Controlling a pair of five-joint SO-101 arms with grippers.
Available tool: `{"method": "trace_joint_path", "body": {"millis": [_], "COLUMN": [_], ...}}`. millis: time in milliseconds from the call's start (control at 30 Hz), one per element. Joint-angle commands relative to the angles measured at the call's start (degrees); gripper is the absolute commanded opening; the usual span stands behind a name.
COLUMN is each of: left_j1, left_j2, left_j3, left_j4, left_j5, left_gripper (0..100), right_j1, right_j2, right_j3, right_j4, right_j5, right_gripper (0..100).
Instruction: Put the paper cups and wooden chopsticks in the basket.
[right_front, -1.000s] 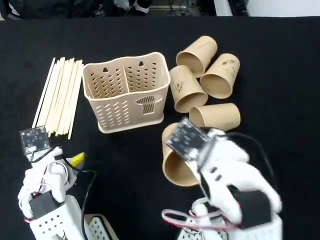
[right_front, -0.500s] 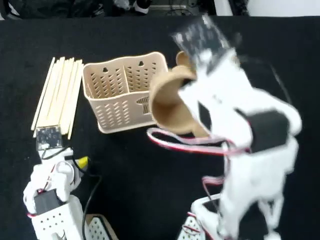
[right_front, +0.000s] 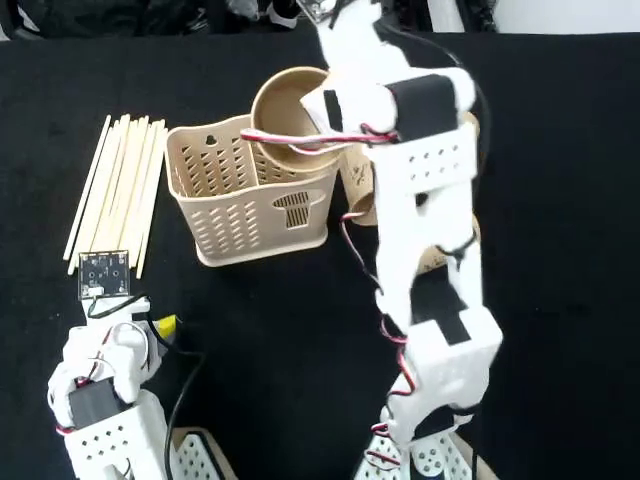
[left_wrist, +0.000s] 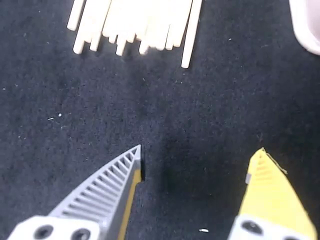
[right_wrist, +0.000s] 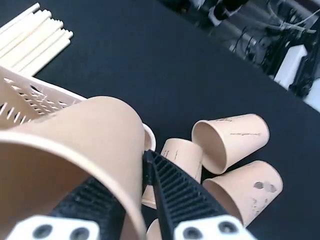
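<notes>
Cup (right_front: 287, 106) wall pinched between right jaws, over basket (right_front: 240, 215); left jaws spread, empty.

basket (right_front: 240, 215) R bay: cup (right_front: 285, 100) above | L bay: free | chopsticks (right_front: 118, 190): free

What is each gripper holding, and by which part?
Right gripper pinches a paper cup by its wall at the rim, above the basket. Left gripper is open, holding nothing.
</notes>
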Motion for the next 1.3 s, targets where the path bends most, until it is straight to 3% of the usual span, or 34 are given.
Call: {"method": "trace_joint_path", "body": {"millis": [0, 200, 367, 467, 833, 1133, 1200, 1267], "left_j1": [0.7, 0.7, 0.7, 0.7, 0.7, 0.7, 0.7, 0.7], "left_j2": [-0.4, -0.4, -0.4, -0.4, -0.4, -0.4, -0.4, -0.4], "left_j3": [0.2, 0.2, 0.2, 0.2, 0.2, 0.2, 0.2, 0.2], "left_j4": [-1.1, -1.1, -1.1, -1.1, -1.1, -1.1, -1.1, -1.1], "left_j5": [-0.5, -0.5, -0.5, -0.5, -0.5, -0.5, -0.5, -0.5], "left_gripper": [33, 33, 33, 33, 33, 33, 33, 33], "right_j1": [-0.4, -0.4, -0.4, -0.4, -1.3, -1.2, -1.1, -1.1], "right_j2": [0.9, 1.6, 1.2, 1.2, 1.4, 1.6, 1.5, 1.3], "right_j3": [-2.9, -2.3, 0.1, 0.1, -10.9, -5.3, -4.3, -3.6], "right_j4": [1.7, 1.8, 1.8, 1.8, 1.7, 1.1, 1.3, 1.6], "right_j5": [-0.5, -0.6, -0.4, -0.3, -0.5, -0.5, -0.4, -0.4], "right_gripper": [1.4, 3.3, 22.7, 27.0, 26.9, 26.7, 22.4, 11.6]}}
